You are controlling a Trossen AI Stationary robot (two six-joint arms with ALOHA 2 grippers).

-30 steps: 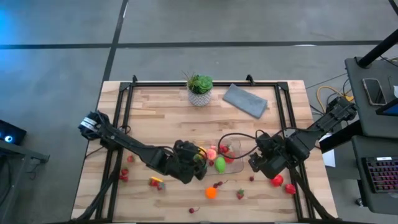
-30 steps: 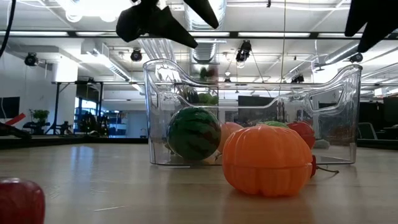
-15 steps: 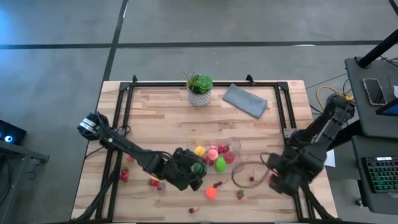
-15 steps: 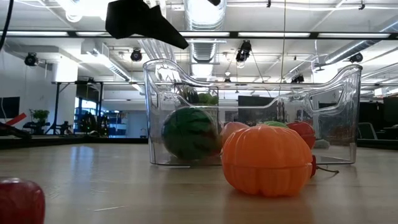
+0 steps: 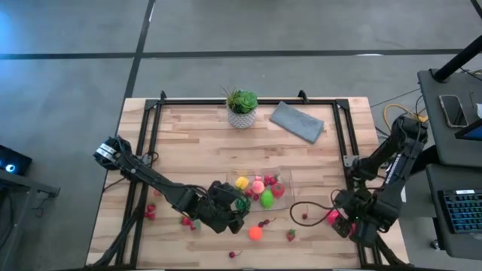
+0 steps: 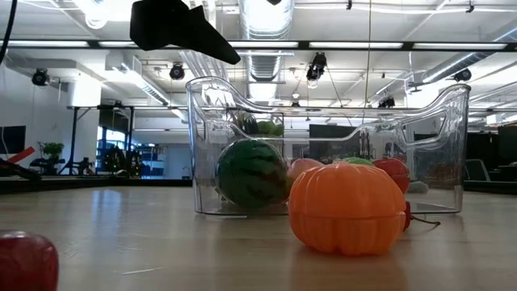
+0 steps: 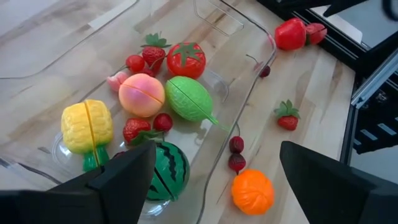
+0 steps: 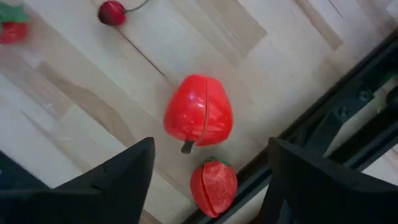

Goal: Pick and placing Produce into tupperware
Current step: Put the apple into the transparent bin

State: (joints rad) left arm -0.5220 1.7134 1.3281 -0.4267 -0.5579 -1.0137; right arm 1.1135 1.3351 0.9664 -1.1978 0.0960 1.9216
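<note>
2 grippers at work, both with fingers spread and nothing between them.

Left gripper: hangs above the near-left corner of the tupperware, fingers wide apart, holding nothing; its wrist view looks at a slant into the container past both dark fingers.

Right gripper: over the table's near-right edge, fingers parted around empty air, poised over a red pepper-shaped fruit and touching nothing. Just beside that fruit lies a strawberry against the black frame rail; a cherry lies farther off.

Tupperware: 1 clear, glossy plastic tub, rectangular with rounded corners and scalloped rim, standing on the light butcher-block table. Contents, seen from the left wrist: striped green watermelon, yellow segmented fruit with green stem, pink-orange peach, pointed lime-green fruit, red tomato with green cap, several small strawberries and cherries.

Loose produce on the table: ribbed orange pumpkin-like piece, smooth hard plastic with a seam across it, just in front of the tub; a pair of cherries; 1 strawberry; more red pieces at the near-left.

Other items at the far edge: potted plant in a white pot, folded grey cloth.
</note>
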